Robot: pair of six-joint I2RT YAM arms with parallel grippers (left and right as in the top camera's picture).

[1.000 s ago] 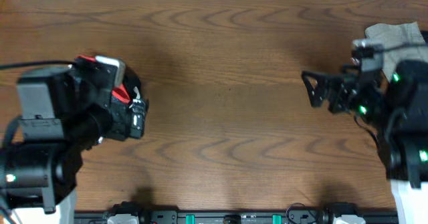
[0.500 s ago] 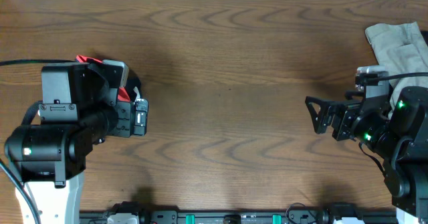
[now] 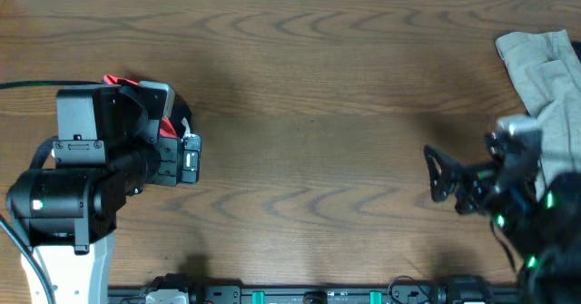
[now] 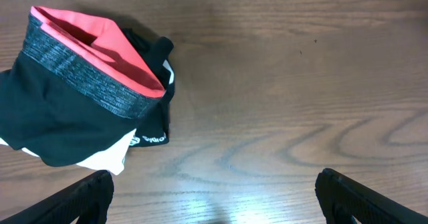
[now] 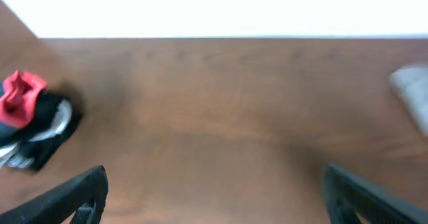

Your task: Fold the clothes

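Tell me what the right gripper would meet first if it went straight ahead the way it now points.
Probably nothing soon: the right gripper, jaws open, faces bare table. The folded black leggings lie far off to the left of that line.

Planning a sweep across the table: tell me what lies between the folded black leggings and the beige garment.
Nothing but bare wood. The overhead view shows the table empty between the black leggings at left and the beige garment at right.

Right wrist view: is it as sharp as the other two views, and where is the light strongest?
Right wrist view: blurred throughout, the black leggings only smeared colour, and the strip beyond the table is blown out white. Left wrist view: sharp, waistband weave and wood grain clear. Overhead view: sharp, evenly lit, beige garment folds readable.
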